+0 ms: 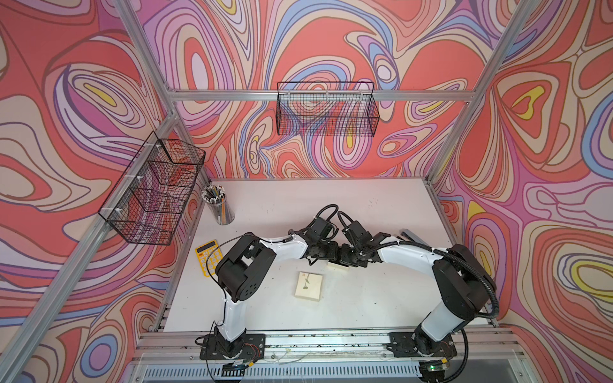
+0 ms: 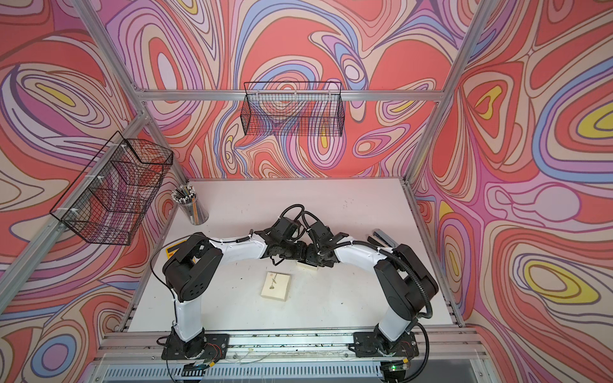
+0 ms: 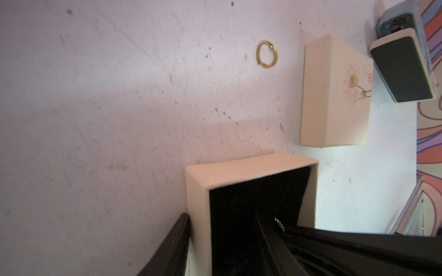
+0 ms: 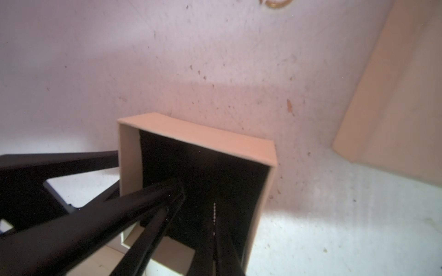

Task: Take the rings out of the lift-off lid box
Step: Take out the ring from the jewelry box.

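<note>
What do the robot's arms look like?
The left arm and right arm share one build: smooth white shells between chunky black joint housings, with thin black cables looping alongside. The right arm carries a ribbed black hose. The left end effector and right end effector are slim, black and tapered.

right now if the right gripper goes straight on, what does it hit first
The right gripper, shut on the studded ring, points into the open box: its black lining probably comes first; depth is unclear.
</note>
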`<control>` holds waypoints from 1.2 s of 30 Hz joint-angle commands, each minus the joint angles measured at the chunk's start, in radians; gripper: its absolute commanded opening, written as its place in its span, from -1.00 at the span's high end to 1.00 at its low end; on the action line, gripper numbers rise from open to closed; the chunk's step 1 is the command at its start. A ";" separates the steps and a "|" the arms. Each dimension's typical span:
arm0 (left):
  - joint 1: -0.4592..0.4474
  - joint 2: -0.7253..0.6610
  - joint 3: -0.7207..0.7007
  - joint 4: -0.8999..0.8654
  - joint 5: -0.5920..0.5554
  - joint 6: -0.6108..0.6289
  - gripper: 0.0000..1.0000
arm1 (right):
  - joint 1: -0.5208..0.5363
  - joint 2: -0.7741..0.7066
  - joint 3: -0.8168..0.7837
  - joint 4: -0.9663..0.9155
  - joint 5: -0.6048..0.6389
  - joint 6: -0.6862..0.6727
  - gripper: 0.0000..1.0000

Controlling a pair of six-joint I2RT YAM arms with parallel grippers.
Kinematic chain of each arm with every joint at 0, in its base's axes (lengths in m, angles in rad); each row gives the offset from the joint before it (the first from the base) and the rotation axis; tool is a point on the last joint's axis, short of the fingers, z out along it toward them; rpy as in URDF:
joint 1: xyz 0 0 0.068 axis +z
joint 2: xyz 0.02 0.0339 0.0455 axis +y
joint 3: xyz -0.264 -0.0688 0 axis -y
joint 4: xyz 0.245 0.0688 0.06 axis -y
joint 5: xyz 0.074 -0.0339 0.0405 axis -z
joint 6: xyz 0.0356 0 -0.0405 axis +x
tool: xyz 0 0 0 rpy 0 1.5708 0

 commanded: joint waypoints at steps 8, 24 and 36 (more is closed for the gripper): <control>-0.028 0.056 0.081 -0.152 -0.035 0.022 0.36 | 0.006 -0.016 -0.013 0.062 0.016 0.023 1.00; -0.038 0.111 0.136 -0.231 -0.068 0.011 0.44 | -0.029 -0.102 -0.058 0.117 -0.009 0.084 1.00; -0.038 0.111 0.142 -0.247 -0.084 0.004 0.43 | -0.055 -0.155 -0.073 0.116 -0.019 0.082 1.00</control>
